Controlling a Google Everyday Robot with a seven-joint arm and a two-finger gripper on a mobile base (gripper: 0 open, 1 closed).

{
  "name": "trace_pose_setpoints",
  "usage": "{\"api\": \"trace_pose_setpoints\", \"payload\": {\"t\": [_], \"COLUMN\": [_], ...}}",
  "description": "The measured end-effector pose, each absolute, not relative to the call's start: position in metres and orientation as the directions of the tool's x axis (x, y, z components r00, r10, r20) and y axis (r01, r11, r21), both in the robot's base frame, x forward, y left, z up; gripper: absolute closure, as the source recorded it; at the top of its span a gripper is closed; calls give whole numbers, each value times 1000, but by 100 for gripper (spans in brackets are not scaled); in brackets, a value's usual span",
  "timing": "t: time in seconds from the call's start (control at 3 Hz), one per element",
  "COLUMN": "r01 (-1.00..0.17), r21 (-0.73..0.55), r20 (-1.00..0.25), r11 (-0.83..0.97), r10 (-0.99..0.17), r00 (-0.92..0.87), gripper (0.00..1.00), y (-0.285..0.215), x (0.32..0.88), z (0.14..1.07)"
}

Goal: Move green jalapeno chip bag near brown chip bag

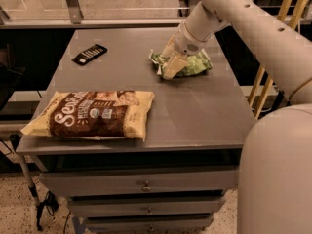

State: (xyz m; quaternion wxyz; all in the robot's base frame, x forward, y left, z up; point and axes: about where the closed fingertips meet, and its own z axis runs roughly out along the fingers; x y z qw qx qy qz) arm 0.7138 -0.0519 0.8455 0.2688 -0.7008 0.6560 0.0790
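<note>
The green jalapeno chip bag [192,65] lies crumpled at the back right of the grey table [195,111]. My gripper [169,61] reaches down from the upper right and sits at the bag's left end, touching or just over it and covering that end. The brown chip bag [92,115], long, with a dark centre and cream edges, lies flat at the table's front left, well apart from the green bag.
A small black wrapped snack bar lies at the table's back left. Drawers [144,184] sit under the tabletop. My arm's white body [278,169] fills the right side. Yellow rails [267,77] stand behind the table's right edge.
</note>
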Motion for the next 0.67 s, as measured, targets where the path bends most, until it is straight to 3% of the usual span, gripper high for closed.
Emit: {"api": "trace_pose_setpoints", "payload": {"t": [0.67], "r01": [-964], "r21": [-266], "r20": [-473], "r11": [25], "r10": [-874], "r00": [108], "gripper": [88], "y": [-62], "x": [710], "z": [847]}}
